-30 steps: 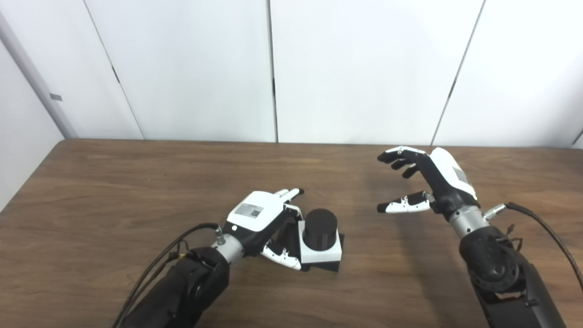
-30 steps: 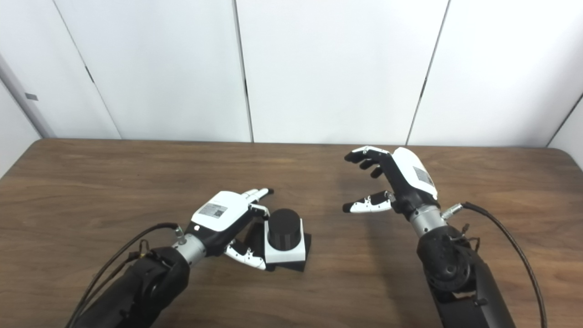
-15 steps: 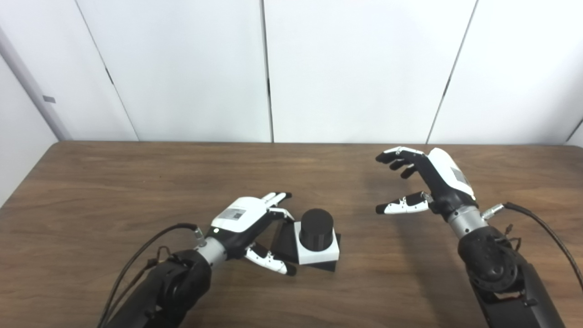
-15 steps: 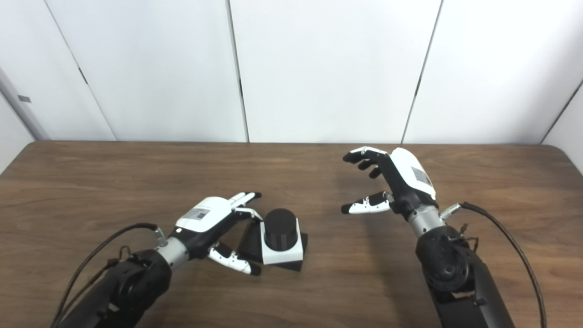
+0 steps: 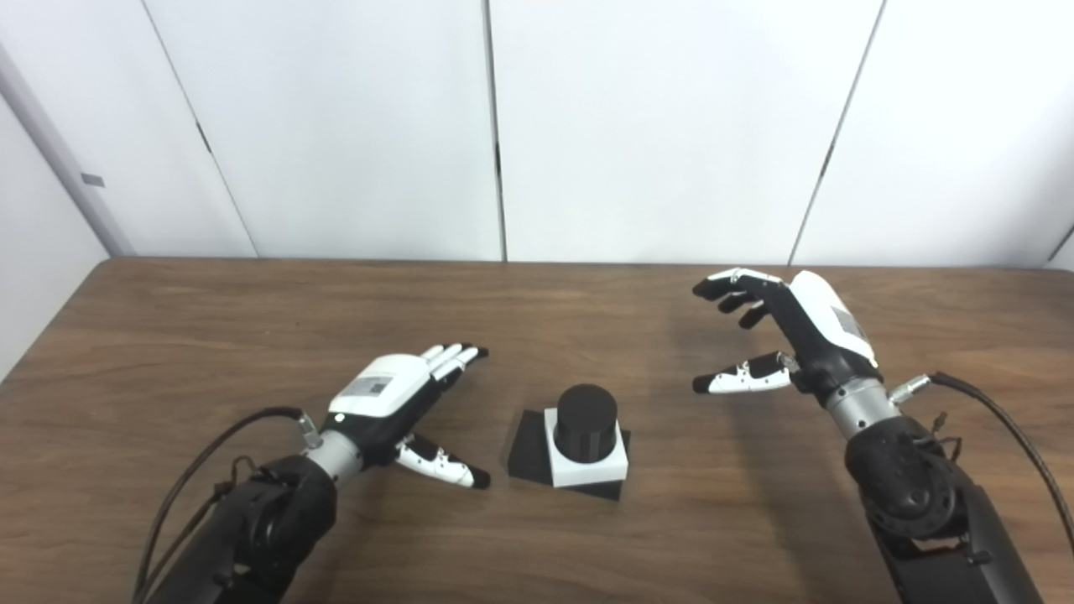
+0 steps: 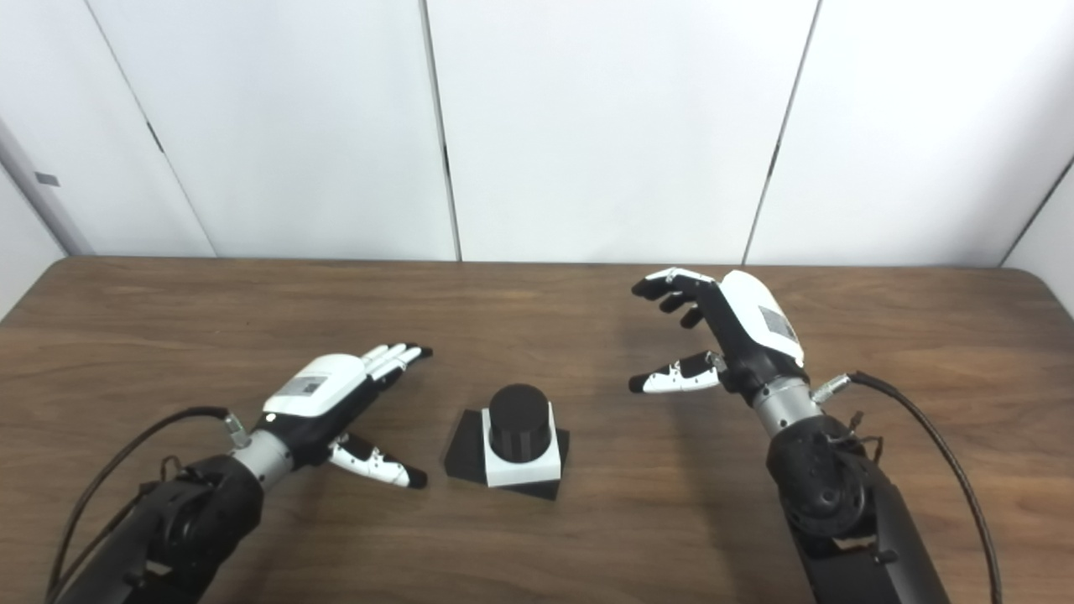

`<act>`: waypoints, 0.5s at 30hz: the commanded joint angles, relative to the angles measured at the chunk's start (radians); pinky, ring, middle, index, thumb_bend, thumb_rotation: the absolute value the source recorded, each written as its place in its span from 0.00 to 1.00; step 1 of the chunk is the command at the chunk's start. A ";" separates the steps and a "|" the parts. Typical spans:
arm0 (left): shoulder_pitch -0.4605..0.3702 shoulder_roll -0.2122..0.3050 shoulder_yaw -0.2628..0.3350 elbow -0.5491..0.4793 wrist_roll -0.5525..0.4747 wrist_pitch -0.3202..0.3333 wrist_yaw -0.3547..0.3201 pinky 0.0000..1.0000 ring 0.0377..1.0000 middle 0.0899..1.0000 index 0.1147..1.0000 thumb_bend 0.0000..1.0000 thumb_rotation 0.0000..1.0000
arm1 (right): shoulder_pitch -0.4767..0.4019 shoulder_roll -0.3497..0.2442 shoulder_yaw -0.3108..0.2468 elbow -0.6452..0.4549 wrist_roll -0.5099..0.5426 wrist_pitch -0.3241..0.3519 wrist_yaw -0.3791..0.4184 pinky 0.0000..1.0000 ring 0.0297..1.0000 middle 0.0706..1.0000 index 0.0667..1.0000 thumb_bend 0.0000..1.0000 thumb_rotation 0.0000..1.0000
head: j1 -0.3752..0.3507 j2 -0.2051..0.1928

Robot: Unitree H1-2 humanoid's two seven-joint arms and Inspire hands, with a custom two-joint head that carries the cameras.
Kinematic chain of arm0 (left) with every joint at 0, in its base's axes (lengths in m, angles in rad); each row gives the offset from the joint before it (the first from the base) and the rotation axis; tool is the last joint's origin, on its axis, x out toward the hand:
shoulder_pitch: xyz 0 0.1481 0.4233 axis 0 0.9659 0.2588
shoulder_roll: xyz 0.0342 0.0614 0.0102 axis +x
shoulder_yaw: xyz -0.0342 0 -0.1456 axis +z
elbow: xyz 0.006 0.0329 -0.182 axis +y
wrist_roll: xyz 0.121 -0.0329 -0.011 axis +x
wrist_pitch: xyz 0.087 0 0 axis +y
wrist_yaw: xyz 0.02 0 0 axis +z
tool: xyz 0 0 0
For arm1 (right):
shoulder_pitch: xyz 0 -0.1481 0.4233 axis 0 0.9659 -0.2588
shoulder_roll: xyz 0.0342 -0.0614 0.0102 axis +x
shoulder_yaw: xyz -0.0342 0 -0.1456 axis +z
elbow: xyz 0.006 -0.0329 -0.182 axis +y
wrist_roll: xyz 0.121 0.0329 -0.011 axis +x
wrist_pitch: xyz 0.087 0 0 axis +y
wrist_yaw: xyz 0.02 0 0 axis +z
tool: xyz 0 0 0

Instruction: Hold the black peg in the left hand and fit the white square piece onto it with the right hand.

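White wall panels back a dark wood-grain surface point(image 5: 210, 335). Item one: black cylindrical peg point(image 5: 586, 421), standing upright on a black square base plate point(image 5: 524, 457), near the surface's middle front. Item two: white square plastic piece point(image 5: 587, 466), already seated around the peg's foot, resting on the base. Item three: left hand point(image 5: 394, 403), white-backed with black fingers, spread flat and holding nothing, just left of the assembly, apart from it; the assembly lies to its right, peg axis vertical. Item four: right hand point(image 5: 776, 335), loosely curled, empty, raised well apart to the right and farther back. Left hand is the nearer. Change from a second ago: the left hand, then cupped against the white piece, has let go and drawn leftward; the right hand is unmoved. Judgement: fitting appears complete.
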 commanded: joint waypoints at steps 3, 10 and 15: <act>-0.003 0.010 0.064 -0.027 -0.045 -0.005 0.044 0.88 0.98 0.99 0.97 1.00 0.41 | -0.033 -0.023 -0.014 -0.031 0.011 -0.022 -0.016 0.56 0.67 0.69 0.67 0.74 0.05 | 0.005 0.000; 0.039 -0.100 0.204 -0.015 -0.256 -0.106 0.175 0.68 0.84 0.89 0.89 0.80 0.41 | -0.018 -0.015 -0.025 -0.028 0.030 -0.054 -0.043 0.56 0.66 0.69 0.66 0.71 0.07 | 0.011 -0.006; 0.048 -0.190 0.259 -0.024 -0.360 -0.147 0.238 0.60 0.73 0.77 0.78 0.68 0.36 | 0.002 0.006 -0.043 -0.008 0.060 -0.105 -0.099 0.57 0.66 0.68 0.65 0.65 0.08 | 0.014 -0.007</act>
